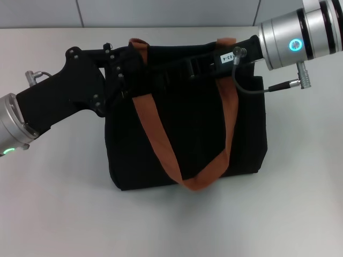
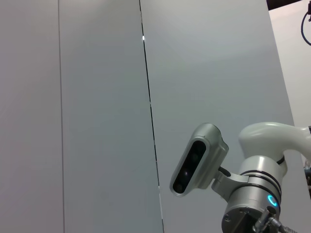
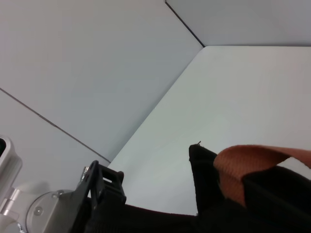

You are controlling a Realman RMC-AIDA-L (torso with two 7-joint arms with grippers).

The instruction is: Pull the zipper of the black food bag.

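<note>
The black food bag [image 1: 187,139] lies on the white table, one rust-orange handle [image 1: 161,144] draped over its front. My left gripper [image 1: 122,67] is at the bag's top left corner, against the top edge. My right gripper [image 1: 193,67] reaches in from the right and lies along the bag's top edge near the middle. Both are black against the black fabric. The zipper pull is hidden from view. The right wrist view shows a bag corner [image 3: 209,184], an orange handle [image 3: 252,160] and part of the left gripper [image 3: 104,184].
The white table [image 1: 64,203] spreads around the bag, and a grey panelled wall [image 1: 161,10] stands behind it. The left wrist view shows that wall and the right arm's wrist with its camera [image 2: 199,160]. A grey cable [image 1: 252,88] loops beside the right wrist.
</note>
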